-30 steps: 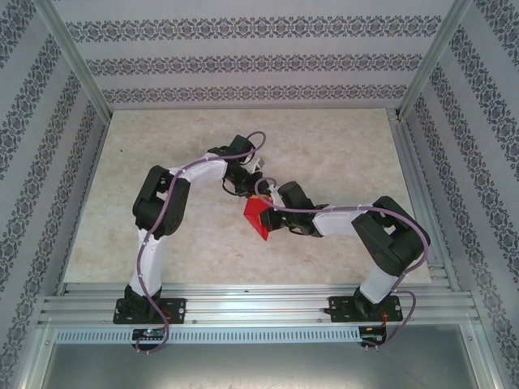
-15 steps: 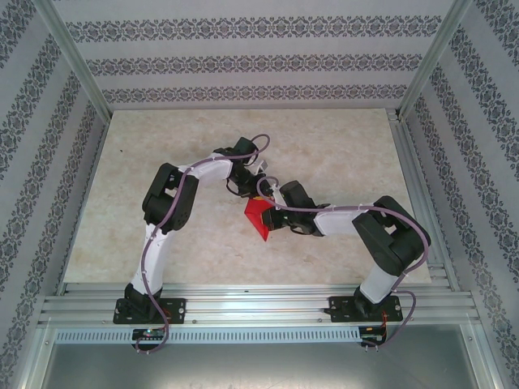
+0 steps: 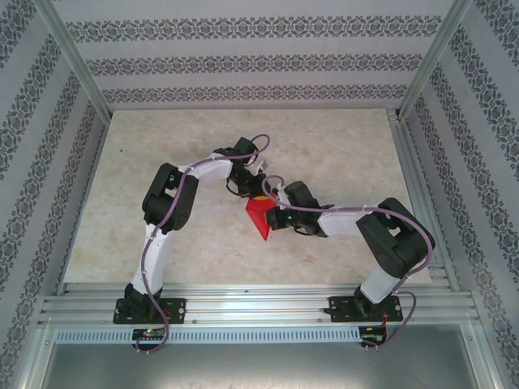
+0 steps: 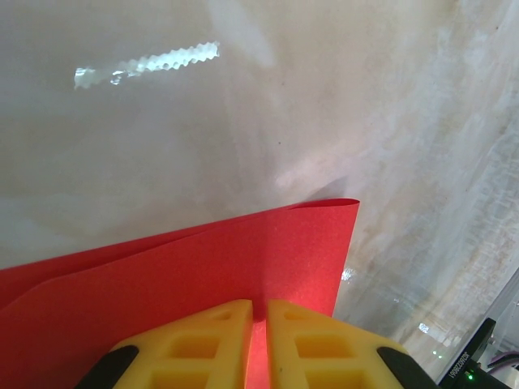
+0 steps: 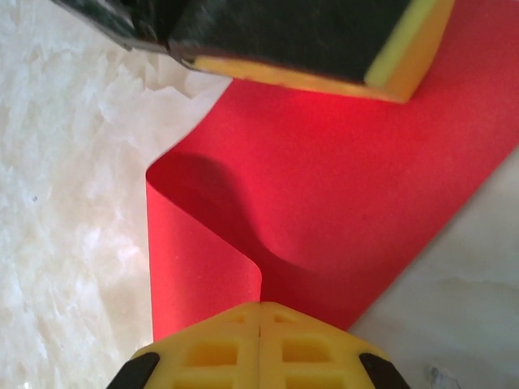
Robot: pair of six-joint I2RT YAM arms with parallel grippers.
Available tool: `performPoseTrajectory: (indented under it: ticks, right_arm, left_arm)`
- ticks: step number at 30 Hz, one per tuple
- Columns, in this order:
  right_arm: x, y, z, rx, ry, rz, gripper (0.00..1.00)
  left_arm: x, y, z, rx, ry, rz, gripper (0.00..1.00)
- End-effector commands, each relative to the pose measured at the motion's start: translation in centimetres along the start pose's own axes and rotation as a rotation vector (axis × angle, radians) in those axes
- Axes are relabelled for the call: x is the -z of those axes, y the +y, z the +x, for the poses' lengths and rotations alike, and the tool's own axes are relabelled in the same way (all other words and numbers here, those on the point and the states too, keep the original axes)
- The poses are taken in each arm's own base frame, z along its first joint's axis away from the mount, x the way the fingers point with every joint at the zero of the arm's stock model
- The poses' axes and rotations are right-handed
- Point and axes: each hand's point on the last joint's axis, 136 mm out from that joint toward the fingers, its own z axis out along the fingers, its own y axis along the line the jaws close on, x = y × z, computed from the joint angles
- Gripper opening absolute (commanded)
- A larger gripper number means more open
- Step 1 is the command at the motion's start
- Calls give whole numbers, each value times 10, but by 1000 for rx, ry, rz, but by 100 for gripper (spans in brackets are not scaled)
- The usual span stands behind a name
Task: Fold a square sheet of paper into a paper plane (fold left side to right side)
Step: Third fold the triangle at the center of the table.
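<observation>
The square sheet of paper is bright red and lies mid-table, bent over on itself in two loose layers. In the left wrist view the paper spreads flat under my left gripper, whose yellow fingers stand almost together with only a thin slit between them. My left gripper is at the sheet's far edge. My right gripper comes in from the right. Its fingers are pressed fully together, and a curled flap of the paper runs into their seam. One left finger rests across the far edge.
The marbled tabletop has bare room all around the paper. Metal frame rails run along the near edge and up the right side. Patterned walls close in the back and both sides.
The left arm's elbow has swung right and its gripper has settled at the paper's far edge. The right arm has shifted slightly to the right. The paper has barely moved.
</observation>
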Motion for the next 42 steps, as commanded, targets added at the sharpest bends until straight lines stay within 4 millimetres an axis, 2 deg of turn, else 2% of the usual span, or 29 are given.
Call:
performPoseTrajectory:
  ticks: [1, 31, 42]
  right_arm:
    - [7, -3, -5, -17, -45, 6, 0]
    - [-2, -14, -8, -34, -25, 42, 0]
    - [-3, -22, 9, -66, 4, 63, 0]
  left_arm:
    - [-18, 31, 23, 26, 66, -107, 14]
    - [-21, 32, 26, 26, 72, -107, 14]
    - [-21, 31, 27, 21, 74, -107, 14]
